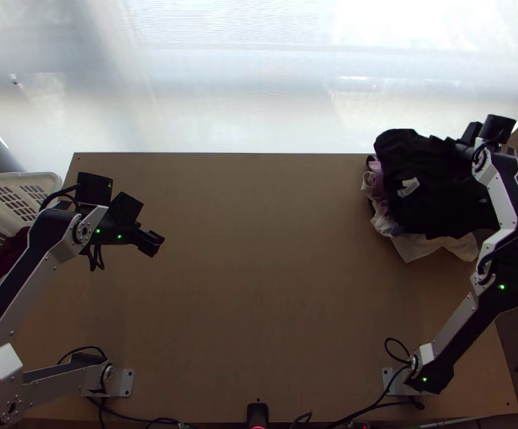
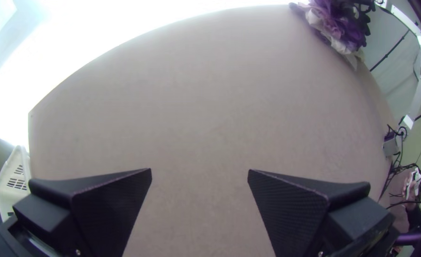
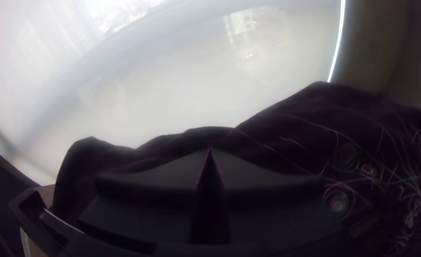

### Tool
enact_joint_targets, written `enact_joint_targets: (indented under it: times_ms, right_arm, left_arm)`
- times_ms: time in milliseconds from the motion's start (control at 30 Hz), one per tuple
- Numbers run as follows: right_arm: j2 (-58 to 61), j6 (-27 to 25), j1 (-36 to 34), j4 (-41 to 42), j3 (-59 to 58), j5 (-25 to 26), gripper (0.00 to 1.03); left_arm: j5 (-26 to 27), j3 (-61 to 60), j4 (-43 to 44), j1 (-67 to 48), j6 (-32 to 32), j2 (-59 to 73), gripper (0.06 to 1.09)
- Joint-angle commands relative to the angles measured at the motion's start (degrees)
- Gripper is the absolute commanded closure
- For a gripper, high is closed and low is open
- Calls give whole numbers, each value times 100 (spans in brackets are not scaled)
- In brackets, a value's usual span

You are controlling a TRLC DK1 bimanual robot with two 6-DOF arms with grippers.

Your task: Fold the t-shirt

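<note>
A black t-shirt [image 1: 430, 193] lies bunched on top of a clothes pile at the table's far right, with a pale label patch showing. At its far edge is my right gripper [image 1: 460, 147], shut on the dark cloth. In the right wrist view, the right gripper [image 3: 210, 154] has its fingers together against the black t-shirt [image 3: 286, 128]; the exact part held is hidden. My left gripper [image 1: 153, 243] hangs over the table's left half, well away from the pile. Seen from its own wrist, the left gripper [image 2: 200, 173] is open with bare table between its fingers.
Beneath the black cloth are lilac garments [image 1: 374, 187] and white garments [image 1: 430, 247]. A white laundry basket [image 1: 26, 180] with dark red cloth stands beyond the table's left edge. Bare wood of the table [image 1: 259, 272] spreads between the arms. Cables run along the near edge.
</note>
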Motion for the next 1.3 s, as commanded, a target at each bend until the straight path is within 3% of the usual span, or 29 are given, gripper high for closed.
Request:
enact_joint_targets:
  times_ms: [0,833,933,1200,1267]
  right_arm:
    - [340,-108,100,-409,335,-6,100]
    - [120,-811,21,-22,-816,487,100]
    - [-3,-846,-6,-22,-807,487,94]
    - [-636,-890,3,22,-755,478,94]
    - [-741,-899,47,22,-781,478,83]
  left_arm:
    - [7,-1,69,2,15,68,10]
    - [-11,8,113,-16,7,76,10]
    - [-11,26,113,-7,15,68,10]
    - [-11,52,113,2,15,59,10]
    - [-11,61,113,-7,15,50,10]
